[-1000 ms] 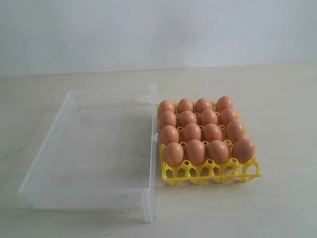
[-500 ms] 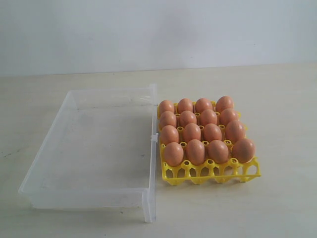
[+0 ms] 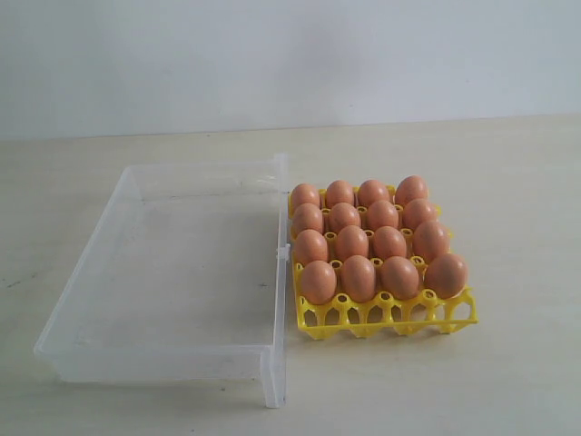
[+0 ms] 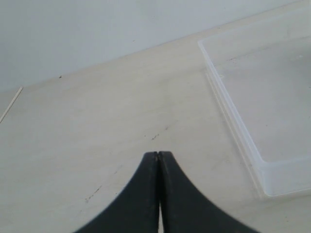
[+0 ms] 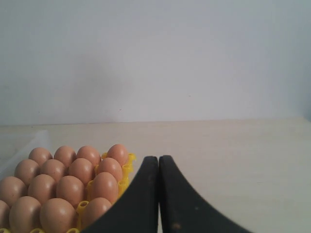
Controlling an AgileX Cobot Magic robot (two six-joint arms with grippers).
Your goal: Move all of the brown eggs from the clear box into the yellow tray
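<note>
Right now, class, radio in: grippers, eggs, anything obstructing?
Left gripper shut, right gripper shut, empty. Sixteen brown eggs in yellow tray; clear box empty. Nothing obstructing.

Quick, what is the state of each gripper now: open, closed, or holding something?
Left gripper: closed, holding nothing, over the bare table beside the clear box.
Right gripper: closed, holding nothing, next to the brown eggs.

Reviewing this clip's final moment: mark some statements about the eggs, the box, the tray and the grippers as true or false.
1. The shallow clear plastic box holds no eggs. True.
2. Sixteen orange-brown eggs fill the bright yellow lattice tray. True.
3. The tray sits inside the box. False: it stands beside it.
4. The left gripper and right gripper are shut, empty. True.
5. One egg lies outside the tray. False: all sit in its cells.
</note>
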